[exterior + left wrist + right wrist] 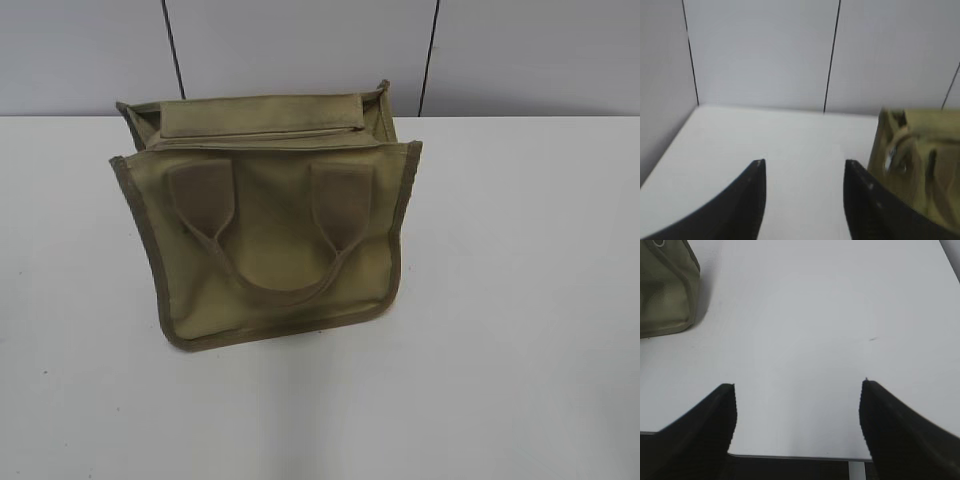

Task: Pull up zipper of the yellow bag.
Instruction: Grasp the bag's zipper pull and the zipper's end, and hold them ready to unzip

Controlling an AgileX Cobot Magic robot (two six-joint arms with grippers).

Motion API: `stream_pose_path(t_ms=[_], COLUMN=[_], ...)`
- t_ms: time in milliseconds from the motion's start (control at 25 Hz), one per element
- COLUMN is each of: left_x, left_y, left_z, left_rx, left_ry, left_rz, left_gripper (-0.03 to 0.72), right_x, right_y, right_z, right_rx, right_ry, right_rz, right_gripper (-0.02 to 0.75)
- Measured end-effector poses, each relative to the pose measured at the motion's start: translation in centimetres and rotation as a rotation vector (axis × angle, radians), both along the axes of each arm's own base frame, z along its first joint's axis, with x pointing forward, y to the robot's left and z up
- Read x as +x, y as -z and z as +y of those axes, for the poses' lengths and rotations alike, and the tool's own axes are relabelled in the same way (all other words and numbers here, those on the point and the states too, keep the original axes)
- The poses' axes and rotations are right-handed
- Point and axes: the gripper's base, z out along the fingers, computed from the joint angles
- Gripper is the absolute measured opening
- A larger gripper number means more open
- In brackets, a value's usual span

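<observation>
No readable text, label, brand or number shows in any view.

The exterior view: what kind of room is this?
Probably a robot test bench: a bare white table, plain grey wall panels, and one khaki canvas tote bag.

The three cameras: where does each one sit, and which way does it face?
Exterior view: in front, slanting down at the yellow bag on the white table; no robot part shows.
Left wrist view: behind the open left hand, facing the back wall; bag at right.
Right wrist view: above the open right hand, looking down; bag at top left.
All share the bag.
</observation>
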Motion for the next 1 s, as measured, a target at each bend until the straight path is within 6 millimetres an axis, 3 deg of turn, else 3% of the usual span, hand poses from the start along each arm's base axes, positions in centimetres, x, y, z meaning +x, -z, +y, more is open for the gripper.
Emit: stream_pose_path(t_ms=[80, 240, 520, 800, 1000], left_x=[0.5, 3.7, 11.1, 18.2, 21.2], left_y=[-1.2, -1.1, 2.2, 7.1, 10.8], left_z=[0.1, 0.0, -0.3, -0.8, -2.5], left_rx=[0.006, 0.004, 0.001, 0.052, 0.067], left_ry=[-0.009, -0.010, -0.010, 0.032, 0.211], left_rz=[-0.128, -0.205, -0.278, -0.145, -0.102], left_gripper=[0.410, 0.467, 0.477, 0.477, 0.477], right_x=[0.0, 0.0, 0.0, 0.0, 0.0], right_y=[0.0, 0.0, 0.0, 0.0, 0.0], right_z=[0.0, 0.0, 0.0, 0.0, 0.0], right_rx=[0.000, 0.000, 0.000, 0.000, 0.001], right_ry=[0.000, 0.000, 0.000, 0.000, 0.000], right_rz=[0.000, 0.000, 0.000, 0.000, 0.000], right_gripper=[0.584, 0.584, 0.584, 0.584, 0.583])
